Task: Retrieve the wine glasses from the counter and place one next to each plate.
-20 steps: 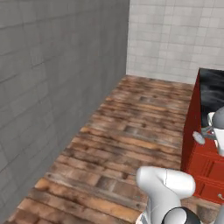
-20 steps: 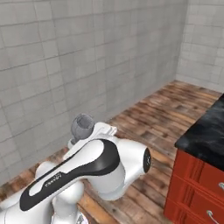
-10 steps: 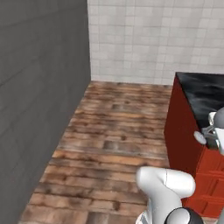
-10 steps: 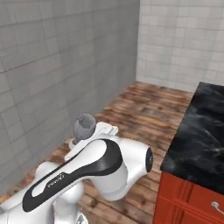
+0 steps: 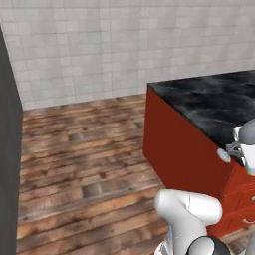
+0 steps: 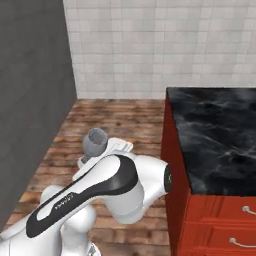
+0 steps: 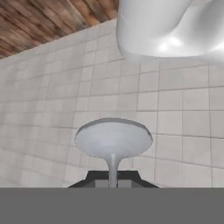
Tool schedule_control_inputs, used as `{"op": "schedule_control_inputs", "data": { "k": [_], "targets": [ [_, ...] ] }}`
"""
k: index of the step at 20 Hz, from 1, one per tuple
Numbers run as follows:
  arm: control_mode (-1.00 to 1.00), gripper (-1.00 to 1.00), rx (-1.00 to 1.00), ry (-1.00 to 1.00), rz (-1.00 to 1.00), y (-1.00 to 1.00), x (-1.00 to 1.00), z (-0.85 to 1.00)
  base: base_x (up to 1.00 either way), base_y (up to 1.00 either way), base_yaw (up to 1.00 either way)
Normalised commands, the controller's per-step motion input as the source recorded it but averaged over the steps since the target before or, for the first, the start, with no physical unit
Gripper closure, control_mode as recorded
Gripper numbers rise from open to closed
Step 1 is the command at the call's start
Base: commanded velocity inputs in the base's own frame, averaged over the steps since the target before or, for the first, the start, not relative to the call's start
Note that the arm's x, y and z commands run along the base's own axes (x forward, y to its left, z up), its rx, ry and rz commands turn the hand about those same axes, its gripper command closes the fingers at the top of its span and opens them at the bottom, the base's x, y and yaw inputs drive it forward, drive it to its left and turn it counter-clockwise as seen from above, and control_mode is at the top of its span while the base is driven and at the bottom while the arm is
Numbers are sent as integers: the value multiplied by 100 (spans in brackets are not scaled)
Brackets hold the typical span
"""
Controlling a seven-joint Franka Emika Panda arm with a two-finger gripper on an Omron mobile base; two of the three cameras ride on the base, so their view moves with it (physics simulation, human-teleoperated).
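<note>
Meanwhile, gripper [image 7: 113,183] pinches thin stem of round-footed wine glass [image 7: 113,142].

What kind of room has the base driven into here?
Most likely a kitchen: a black marble counter over red cabinets with silver drawer handles, tiled walls, and a wood plank floor. The gripper holds a wine glass by its stem.

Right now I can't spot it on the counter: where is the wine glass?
The wine glass is in the gripper, stem pinched between the fingertips in the hand view, tiled wall behind it.
</note>
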Motion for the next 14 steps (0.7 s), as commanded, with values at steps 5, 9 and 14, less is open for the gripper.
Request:
{"op": "schedule_control_inputs", "data": {
  "k": [5, 9, 14],
  "targets": [
    [100, 100, 0, 0, 0, 0, 0, 0, 29, 36, -93],
    [100, 100, 0, 0, 0, 0, 0, 0, 23, 32, -95],
    [100, 100, 0, 0, 0, 0, 0, 0, 11, 74, -77]
  ]
}}
